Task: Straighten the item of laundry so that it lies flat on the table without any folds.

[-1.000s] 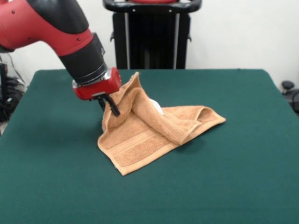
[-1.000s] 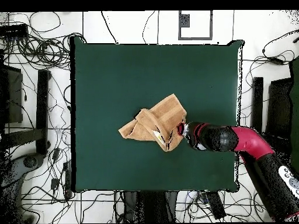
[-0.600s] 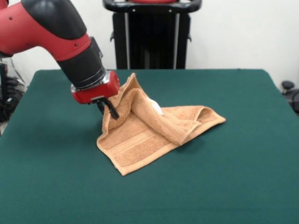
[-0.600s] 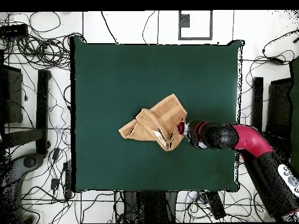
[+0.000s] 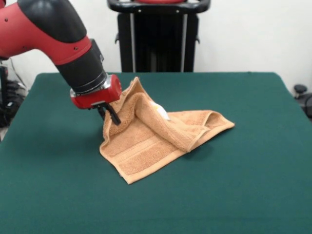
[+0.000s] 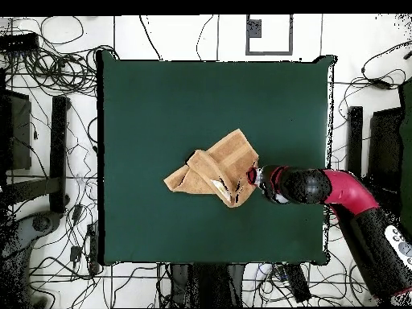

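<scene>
- the gripper [image 5: 110, 114] hangs from the red and black arm [image 5: 53, 34], its dark fingers [image 5: 113, 116] pinched together on the raised edge of the towel [image 5: 156, 139].
- in the front view the fingers slant down into the cloth at the towel's upper left part; the red wrist block sits just above and touches the lifted fold.
- in the overhead view the gripper [image 6: 246, 180] meets the towel [image 6: 213, 173] at its right side, with the arm [image 6: 322, 189] reaching in from the table's right edge.
- the towel is orange-tan terry, crumpled, not flat: one edge stands up in a peak at the gripper, and a thick fold runs from that peak down toward the right corner.
- a small white tag [image 5: 163, 112] shows in the fold near the peak.
- the front portion of the towel lies flat on the table [image 5: 253, 185], showing woven border bands, and ends in a corner pointing to the near edge.
- the towel lies about at the middle of the green table [image 6: 145, 105], well apart from every edge.
</scene>
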